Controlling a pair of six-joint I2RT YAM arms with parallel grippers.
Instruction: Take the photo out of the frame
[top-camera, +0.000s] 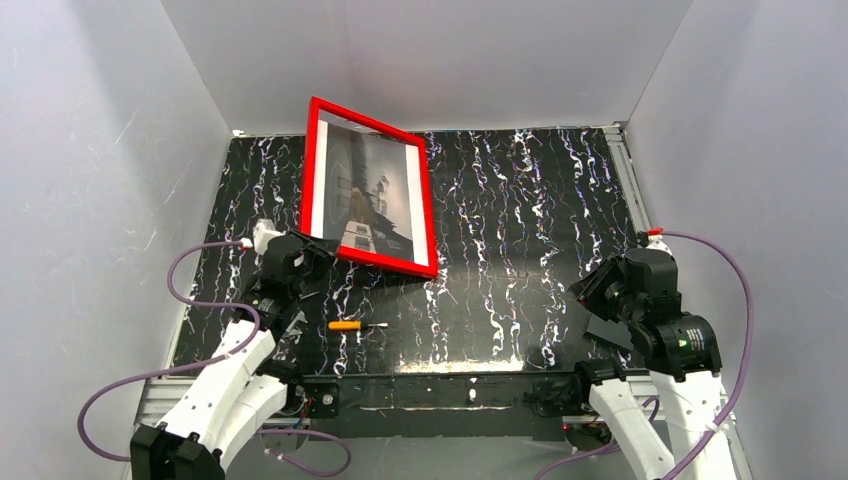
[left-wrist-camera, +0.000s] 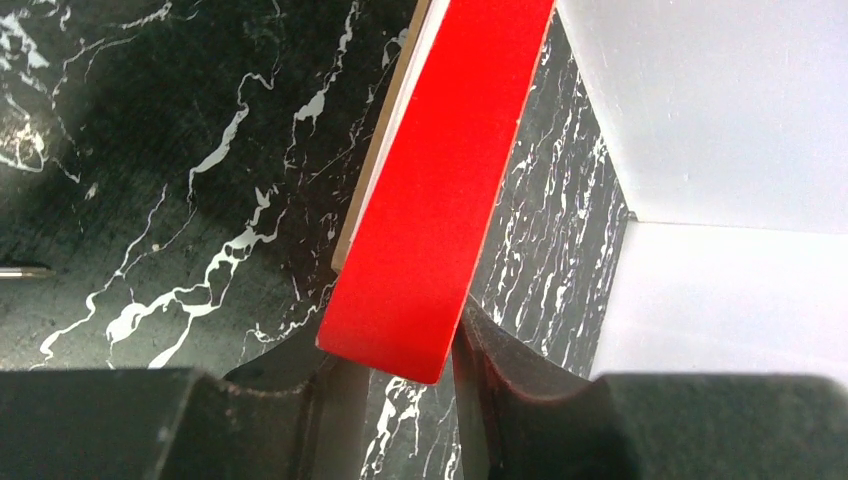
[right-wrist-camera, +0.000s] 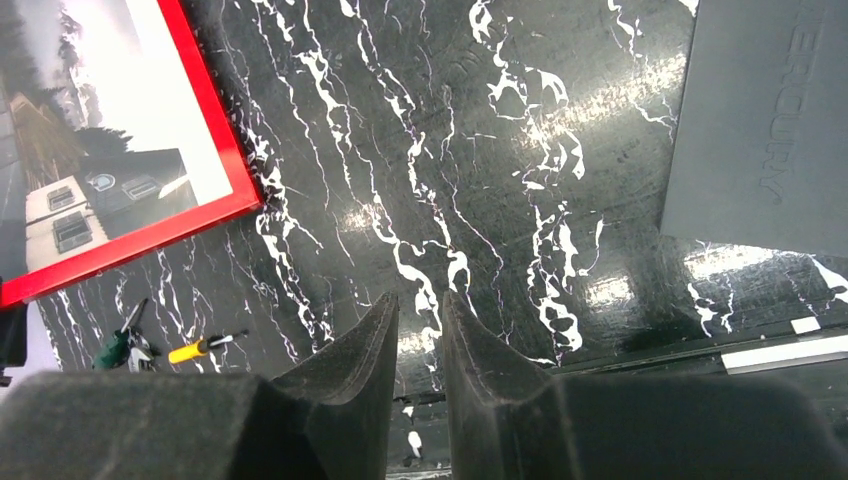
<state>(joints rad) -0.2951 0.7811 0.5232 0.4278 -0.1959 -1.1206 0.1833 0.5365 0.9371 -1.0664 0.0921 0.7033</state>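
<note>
Photo (top-camera: 372, 190) sits in the red frame (top-camera: 385, 261), tilted up at the table's (top-camera: 520, 230) far left. Left fingers (left-wrist-camera: 500, 370) pinch its near corner; right fingers (right-wrist-camera: 365, 360) hover nearly together, empty. A firm, level pinch should let the right arm work the back.

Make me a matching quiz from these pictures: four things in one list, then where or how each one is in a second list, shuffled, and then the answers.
Things:
1. frame
2. photo
3. screwdriver
4. right gripper

Place or state:
A. lying flat on the table, near the arms' bases
B. holding nothing, over the right side
C. corner pinched by the left gripper
D. inside a red border

Pairs: 1-C, 2-D, 3-A, 4-B
</note>
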